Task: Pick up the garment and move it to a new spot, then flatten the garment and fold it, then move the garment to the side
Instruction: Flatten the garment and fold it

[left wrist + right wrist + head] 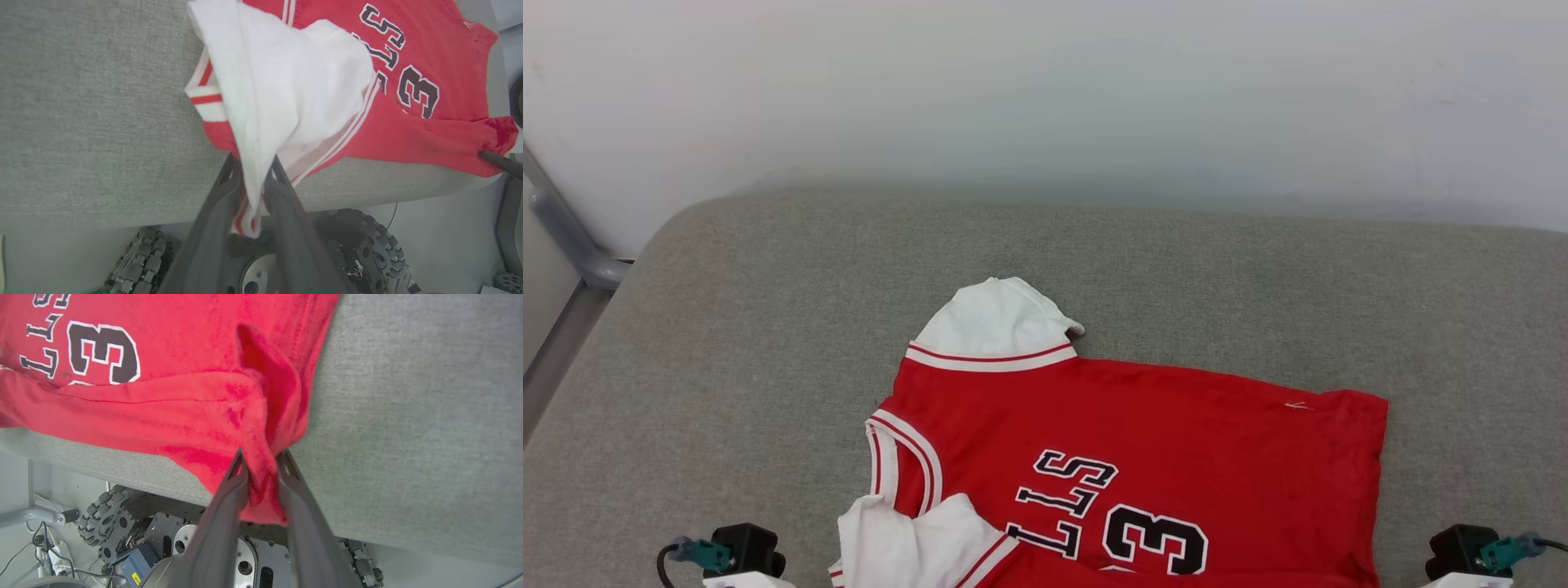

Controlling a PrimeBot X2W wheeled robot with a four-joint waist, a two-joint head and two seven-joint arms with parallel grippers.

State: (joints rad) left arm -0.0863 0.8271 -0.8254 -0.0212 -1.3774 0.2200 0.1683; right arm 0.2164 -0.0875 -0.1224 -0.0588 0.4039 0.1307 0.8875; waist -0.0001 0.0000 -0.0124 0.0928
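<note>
I've got the garment [1143,425] gripped at two points along the near edge of the table [768,327].
My left claw [251,167] is pinched narrow on the white sleeve's striped trim, and my right claw [263,457] is clamped on a bunched red hem corner. Both grips sit just off the near edge, above the robot's wheels [367,245]. The garment lies front-up, collar toward my left and hem toward my right, with its near part held up and folded over. The other white sleeve points to the far side. Bare grey surface runs beyond it to the wall [1045,90], with more of it on the left.
</note>
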